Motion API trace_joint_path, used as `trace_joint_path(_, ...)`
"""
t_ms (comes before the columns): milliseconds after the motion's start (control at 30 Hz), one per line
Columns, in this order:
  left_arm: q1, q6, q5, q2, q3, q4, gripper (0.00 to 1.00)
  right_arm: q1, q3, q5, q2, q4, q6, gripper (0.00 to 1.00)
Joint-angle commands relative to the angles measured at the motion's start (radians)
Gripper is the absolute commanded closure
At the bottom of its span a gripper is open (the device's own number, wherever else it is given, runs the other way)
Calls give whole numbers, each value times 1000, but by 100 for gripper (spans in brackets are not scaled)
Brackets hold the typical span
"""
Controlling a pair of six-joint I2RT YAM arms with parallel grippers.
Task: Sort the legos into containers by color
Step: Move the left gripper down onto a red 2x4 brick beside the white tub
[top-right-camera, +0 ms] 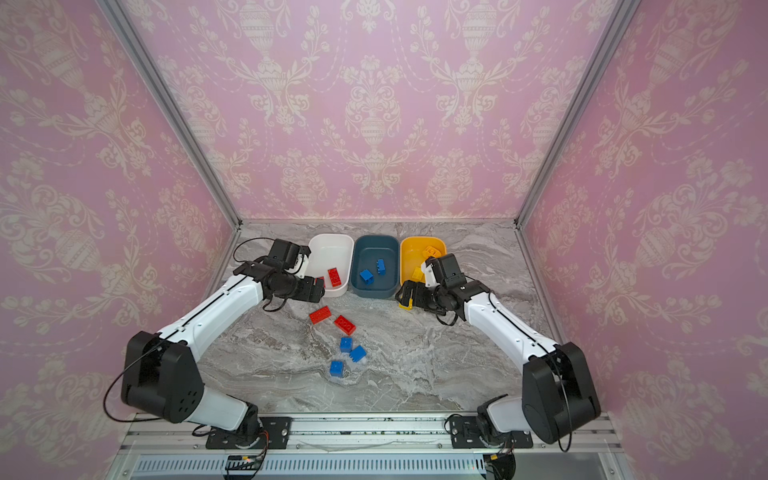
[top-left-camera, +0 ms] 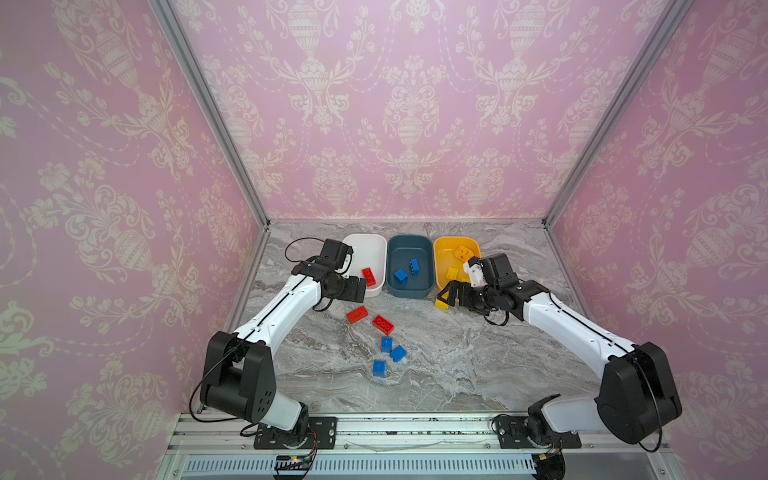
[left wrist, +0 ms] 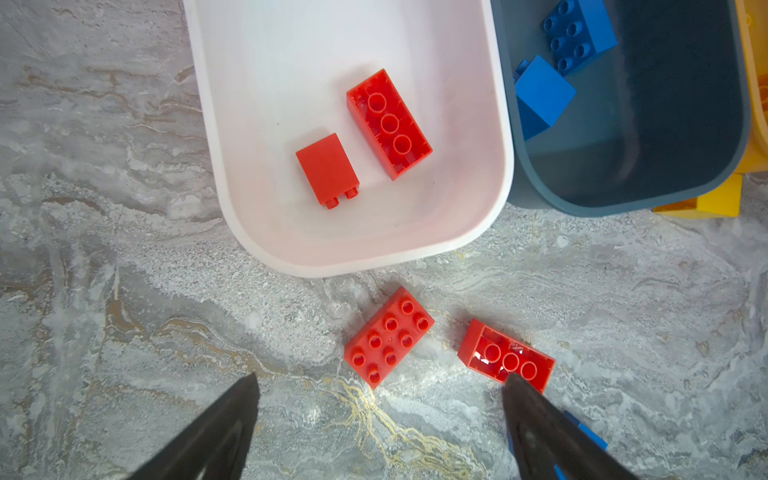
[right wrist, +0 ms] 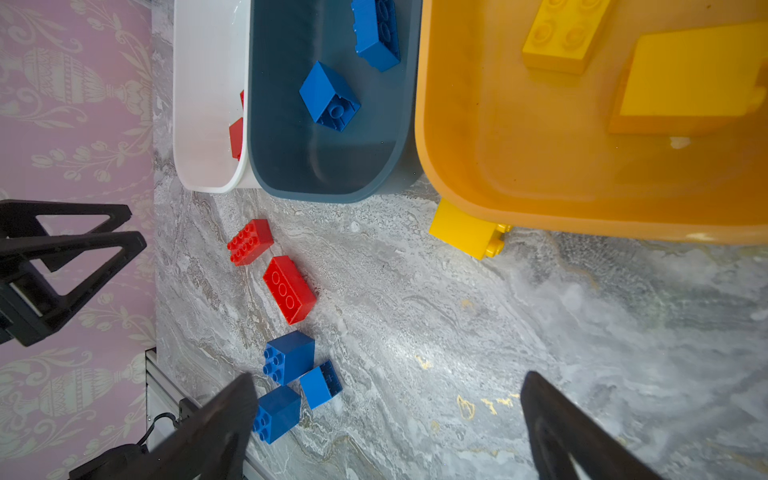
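black left tool [left wrist: 382,379]: wide, near white tub [left wrist: 332,266] | right tool [right wrist: 388,377]: wide

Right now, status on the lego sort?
Open, empty: left gripper, right gripper. Loose on table: two red plastic bricks, three blue plastic bricks, one yellow plastic brick by yellow-orange plastic tub. Nothing blocking.

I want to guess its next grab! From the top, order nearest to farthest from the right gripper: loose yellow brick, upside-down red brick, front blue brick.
From the right gripper:
1. Yellow brick, beside the yellow tub.
2. Upside-down red brick, mid-table.
3. Front blue brick, farthest forward.
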Motion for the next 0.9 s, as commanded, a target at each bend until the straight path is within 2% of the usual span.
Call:
trace_joint_path(0, -6, 52, 41, -47, -32, -39, 7, 8, -9, -1, -31, -8, 12, 0)
trace_joint_path(400, -6, 109, 55, -70, -81, -65, 13, 9, -21, 1, -48, -8, 12, 0)
trace_joint_path(667, -8, 142, 57, -15, -93, -73, 15, 9, -20, -1, -48, -5, 12, 0)
trace_joint_path(867, -53, 173, -3, 57, -83, -76, 16, 9, -17, -6, -48, -3, 11, 0)
